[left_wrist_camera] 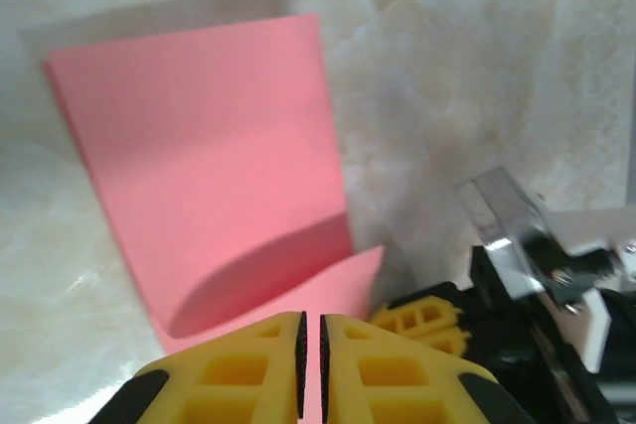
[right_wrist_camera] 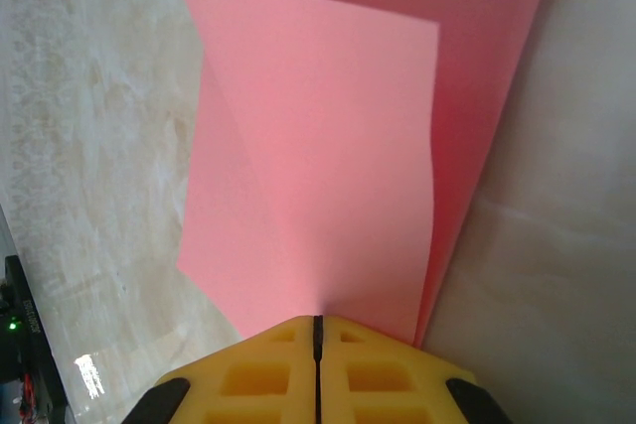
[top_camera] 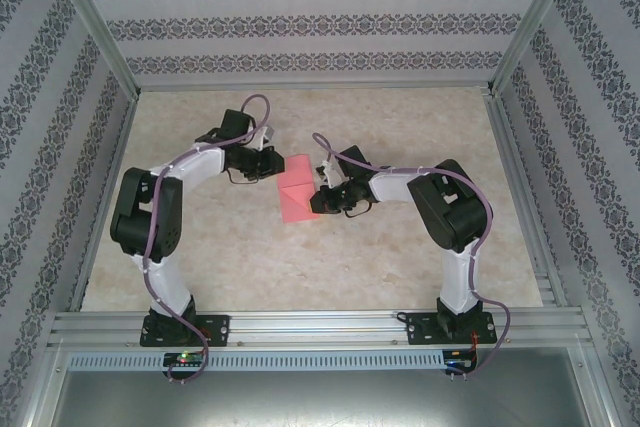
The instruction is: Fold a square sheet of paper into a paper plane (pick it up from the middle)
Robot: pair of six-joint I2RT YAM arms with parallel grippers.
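Observation:
The square sheet of paper (top_camera: 297,192) is salmon pink and lies bent between the two arms near the table's middle, with one part lifted off the surface. My right gripper (top_camera: 318,197) is shut on the sheet's right edge; in the right wrist view the paper (right_wrist_camera: 328,146) fans out straight from the closed jaws (right_wrist_camera: 318,323). My left gripper (top_camera: 272,165) is at the sheet's upper left. In the left wrist view its jaws (left_wrist_camera: 311,330) stand a narrow slit apart at a curled flap of the paper (left_wrist_camera: 209,146), and pink shows through the slit.
The marble-patterned tabletop (top_camera: 400,267) is bare in front of and behind the arms. Patterned walls and metal frame posts (top_camera: 95,27) close in the sides and back. The right gripper's yellow fingers (left_wrist_camera: 422,320) sit close beside my left jaws.

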